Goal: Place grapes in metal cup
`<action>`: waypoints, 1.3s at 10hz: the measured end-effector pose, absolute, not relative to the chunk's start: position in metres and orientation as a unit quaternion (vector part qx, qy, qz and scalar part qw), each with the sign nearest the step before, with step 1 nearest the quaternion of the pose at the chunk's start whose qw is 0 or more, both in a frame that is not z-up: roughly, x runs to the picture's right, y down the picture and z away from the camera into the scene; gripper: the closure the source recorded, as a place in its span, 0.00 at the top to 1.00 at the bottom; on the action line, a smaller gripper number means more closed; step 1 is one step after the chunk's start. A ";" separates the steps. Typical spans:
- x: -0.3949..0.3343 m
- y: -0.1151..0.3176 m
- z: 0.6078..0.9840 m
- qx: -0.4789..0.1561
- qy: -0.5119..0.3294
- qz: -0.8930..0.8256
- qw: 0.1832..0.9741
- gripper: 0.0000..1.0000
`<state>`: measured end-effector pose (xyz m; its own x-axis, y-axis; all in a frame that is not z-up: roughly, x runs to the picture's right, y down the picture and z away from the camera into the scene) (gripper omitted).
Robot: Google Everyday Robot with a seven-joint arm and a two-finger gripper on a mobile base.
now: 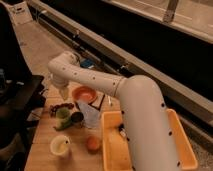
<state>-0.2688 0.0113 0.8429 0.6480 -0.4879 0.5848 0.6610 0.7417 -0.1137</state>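
Observation:
The grapes [61,106], a small dark red-purple bunch, lie on the wooden table [45,132] at its left side. Just in front of them stands a pale green cup [62,114]. To its right is the metal cup [76,118], short and grey with a dark inside. My gripper [63,93] hangs at the end of the white arm [95,80], pointing down a little above the grapes and slightly behind them. It is open, with nothing seen in it.
An orange bowl [83,93] sits right of the gripper. A pale crumpled bag [91,115] lies beside the metal cup. Nearer stand a white cup [60,145] and an orange fruit [92,144]. The arm partly covers a yellow tray [111,145]. Black equipment [17,100] borders the table's left.

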 end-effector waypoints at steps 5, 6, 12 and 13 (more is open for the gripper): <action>-0.268 0.041 0.861 -0.187 -0.284 -0.297 0.892 0.80; -0.268 0.044 0.864 -0.191 -0.286 -0.294 0.892 0.80; -0.269 0.063 0.867 -0.204 -0.306 -0.269 0.890 0.80; -0.270 0.063 0.868 -0.205 -0.303 -0.271 0.890 0.80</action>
<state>-0.2702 0.0626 0.8676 0.6696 -0.3578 0.6509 0.6066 0.7691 -0.2012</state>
